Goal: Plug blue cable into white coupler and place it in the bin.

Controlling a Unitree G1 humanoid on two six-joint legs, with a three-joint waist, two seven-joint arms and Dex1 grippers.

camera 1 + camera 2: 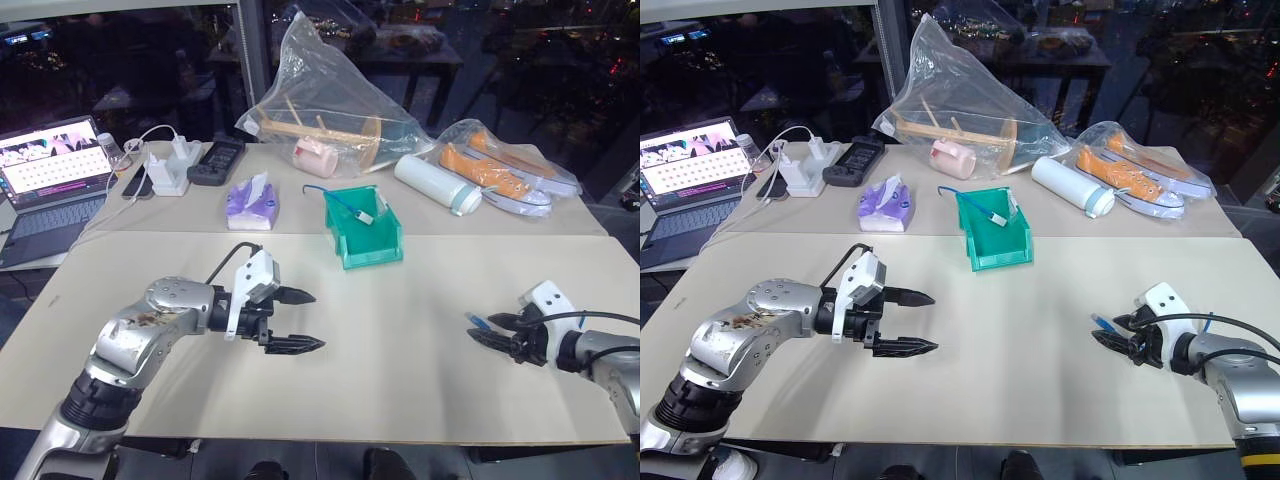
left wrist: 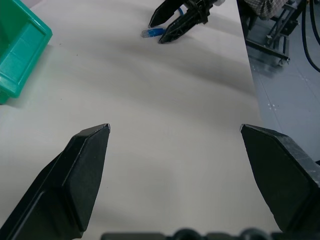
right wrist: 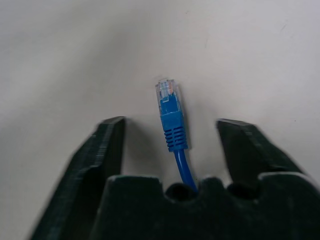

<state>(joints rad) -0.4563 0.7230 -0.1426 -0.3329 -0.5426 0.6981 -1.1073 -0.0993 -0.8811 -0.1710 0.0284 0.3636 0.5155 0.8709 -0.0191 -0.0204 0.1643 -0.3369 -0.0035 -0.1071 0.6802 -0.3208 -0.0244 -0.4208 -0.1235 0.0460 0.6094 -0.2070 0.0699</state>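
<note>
Blue cable [image 3: 171, 117]: its clear plug and ribbed blue boot lie flat on the tabletop [image 1: 400, 340], near the right-hand front edge. The cord runs back beneath the right gripper [image 3: 170, 121]. That gripper's fingers [image 3: 107, 145] stand partly open, one on each side of the boot. A clear gap shows on both sides and nothing is held.

Handling, by judgement: the cable is light and limp, so the free length will trail and may drag. The boot is the stiffest part and the soundest place to take hold. The clear plug tip should be left free for the socket, and its latch tab looks easy to crush.

White coupler [image 1: 366, 217]: a small white block lies inside the green bin [image 1: 372, 255], at the middle of the tabletop toward the back. It sits at the end of a second blue cord [image 1: 345, 203] that loops over the bin's rim. Whether that cord is seated in the block cannot be told.

The left gripper [image 1: 317, 320] hangs over bare tabletop, well apart from the bin and the cable. Its fingers are spread wide and empty.
</note>
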